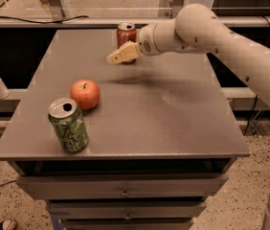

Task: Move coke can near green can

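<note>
Coke can (125,34) stands upright, axis vertical, just behind end effector (115,58), grip state unclear.

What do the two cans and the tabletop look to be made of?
Likely aluminium: coke can, glossy red-orange, silver top; green can, printed green, shiny silver lid. The tabletop looks matte grey, possibly laminate. The claw hangs by the coke can.

Lower coke can (126,33) behind gripper (114,57)
</note>
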`<state>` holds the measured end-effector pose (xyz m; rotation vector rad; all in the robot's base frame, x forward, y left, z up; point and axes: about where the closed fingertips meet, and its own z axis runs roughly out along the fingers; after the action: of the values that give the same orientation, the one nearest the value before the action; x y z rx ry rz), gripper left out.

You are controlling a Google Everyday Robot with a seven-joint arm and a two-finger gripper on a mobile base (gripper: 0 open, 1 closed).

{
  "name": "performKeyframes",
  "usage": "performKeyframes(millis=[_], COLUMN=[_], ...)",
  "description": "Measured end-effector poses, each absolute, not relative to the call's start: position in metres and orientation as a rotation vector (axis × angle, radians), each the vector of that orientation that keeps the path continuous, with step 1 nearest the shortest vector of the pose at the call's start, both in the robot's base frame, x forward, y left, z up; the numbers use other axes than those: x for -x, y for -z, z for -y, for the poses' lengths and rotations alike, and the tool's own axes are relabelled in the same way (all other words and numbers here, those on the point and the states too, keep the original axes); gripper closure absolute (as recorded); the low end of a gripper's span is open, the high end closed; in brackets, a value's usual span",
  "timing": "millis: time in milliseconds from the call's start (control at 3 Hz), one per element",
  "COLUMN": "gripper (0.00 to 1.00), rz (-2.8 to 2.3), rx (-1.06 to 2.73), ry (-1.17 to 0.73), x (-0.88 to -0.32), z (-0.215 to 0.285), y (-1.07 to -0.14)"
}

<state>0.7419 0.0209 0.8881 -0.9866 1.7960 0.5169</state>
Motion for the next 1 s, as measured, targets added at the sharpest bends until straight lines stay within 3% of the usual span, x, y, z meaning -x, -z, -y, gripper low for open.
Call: performKeyframes(millis=[333, 667, 1000], gripper=[0.0, 0.18, 0.42], rz=[-1.744, -1.723, -1.724], rx=[0.93, 0.874, 0.829], ry=[-0.551, -0.575, -0.594], x=[-0.7617, -0.7688, -0.7651], z=[-0.0372, -0.0457, -0.0467], y=[-0.8936, -0.8934, -0.8852])
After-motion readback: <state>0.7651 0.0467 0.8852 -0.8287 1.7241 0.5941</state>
